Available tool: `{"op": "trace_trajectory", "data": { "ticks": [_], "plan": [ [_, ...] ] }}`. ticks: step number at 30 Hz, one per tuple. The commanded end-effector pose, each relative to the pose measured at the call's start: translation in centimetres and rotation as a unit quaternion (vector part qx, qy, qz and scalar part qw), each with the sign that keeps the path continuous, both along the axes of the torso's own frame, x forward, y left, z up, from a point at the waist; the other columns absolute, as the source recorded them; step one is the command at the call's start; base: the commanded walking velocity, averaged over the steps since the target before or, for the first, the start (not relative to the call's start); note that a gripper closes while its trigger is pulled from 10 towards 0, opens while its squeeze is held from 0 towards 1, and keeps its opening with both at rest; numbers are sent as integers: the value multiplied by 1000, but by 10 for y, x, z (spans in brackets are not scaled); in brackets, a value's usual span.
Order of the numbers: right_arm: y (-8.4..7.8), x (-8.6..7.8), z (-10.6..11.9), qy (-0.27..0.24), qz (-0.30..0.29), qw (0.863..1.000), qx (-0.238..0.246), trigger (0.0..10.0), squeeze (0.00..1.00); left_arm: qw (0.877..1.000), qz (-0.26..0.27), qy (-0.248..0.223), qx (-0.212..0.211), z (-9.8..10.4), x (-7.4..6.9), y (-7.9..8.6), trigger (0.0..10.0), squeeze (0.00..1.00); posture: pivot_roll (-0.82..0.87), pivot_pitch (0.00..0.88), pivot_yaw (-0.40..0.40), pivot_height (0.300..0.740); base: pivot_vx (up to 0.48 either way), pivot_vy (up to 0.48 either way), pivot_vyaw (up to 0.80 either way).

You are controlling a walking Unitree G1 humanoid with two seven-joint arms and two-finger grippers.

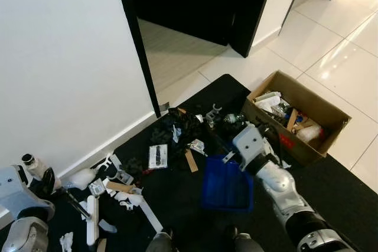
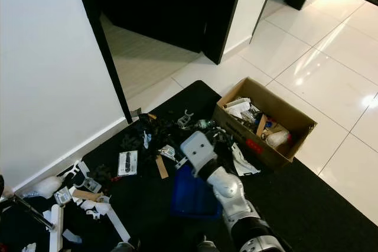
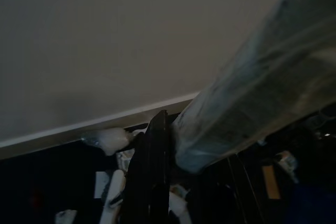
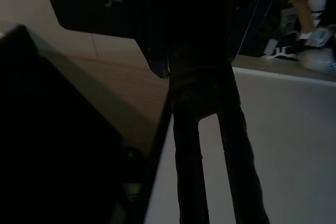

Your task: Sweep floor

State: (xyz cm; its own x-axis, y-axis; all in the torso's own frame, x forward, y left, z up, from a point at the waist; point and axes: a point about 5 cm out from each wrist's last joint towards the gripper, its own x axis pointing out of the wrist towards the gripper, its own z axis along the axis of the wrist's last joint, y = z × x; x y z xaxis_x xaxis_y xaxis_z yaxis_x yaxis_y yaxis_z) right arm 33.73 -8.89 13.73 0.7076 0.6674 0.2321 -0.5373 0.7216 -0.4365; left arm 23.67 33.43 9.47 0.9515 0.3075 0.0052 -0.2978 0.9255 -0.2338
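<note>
The floor tiles (image 1: 336,63) are glossy white, throwing glare back, while the black mat (image 1: 348,175) on top looks matt and soft like cloth. The box (image 1: 319,105) on the right is plain brown cardboard, dull finish. The blue dustpan (image 1: 226,188) reads as smooth plastic with a slight sheen. The robot's right arm (image 1: 283,190) is shiny silver metal. The wall (image 1: 65,57) is flat matt white. A small wooden strip (image 1: 191,161) lies in the litter, unfinished. The white bits near left look like plastic.
</note>
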Motion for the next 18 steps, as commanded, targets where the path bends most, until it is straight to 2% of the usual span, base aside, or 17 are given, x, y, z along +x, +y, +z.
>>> {"op": "trace_trajectory", "data": {
  "ticks": [1,2,3,4,6,12,13,14,18],
  "plan": [
    [11,-10,-19,49,39,998,1,10000,0,990,-63,21,-123,-30,2,-37,10000,0,133,391,-5,740,0,0,0],
    [11,-10,-16,44,42,998,2,10000,0,988,-76,16,-134,-28,4,-46,10000,0,136,382,-3,740,0,0,0],
    [11,-10,-16,44,42,998,2,10000,0,988,-76,16,-134,-28,4,-46,10000,0,136,382,-3,740,0,0,0],
    [11,-10,-14,39,44,998,4,10000,0,984,-101,10,-144,-26,6,-61,10000,0,136,375,0,740,0,0,0],
    [11,-11,-15,42,47,998,4,10000,0,981,-122,8,-151,-24,7,-74,10000,0,139,370,3,740,0,0,0],
    [17,-15,-18,44,60,997,6,10000,0,972,-172,13,-162,-25,6,-107,10000,0,144,348,15,740,0,0,0],
    [17,-15,-18,44,60,997,6,10000,0,972,-172,13,-162,-25,6,-107,10000,0,144,348,15,740,0,0,0],
    [16,-15,-24,53,51,997,-2,10000,0,969,-185,21,-165,-27,7,-118,10000,0,149,341,19,740,0,0,0],
    [16,-14,-24,54,47,997,-6,10000,0,966,-191,22,-170,-24,8,-125,10000,0,151,333,25,740,0,0,0]
  ]
}}
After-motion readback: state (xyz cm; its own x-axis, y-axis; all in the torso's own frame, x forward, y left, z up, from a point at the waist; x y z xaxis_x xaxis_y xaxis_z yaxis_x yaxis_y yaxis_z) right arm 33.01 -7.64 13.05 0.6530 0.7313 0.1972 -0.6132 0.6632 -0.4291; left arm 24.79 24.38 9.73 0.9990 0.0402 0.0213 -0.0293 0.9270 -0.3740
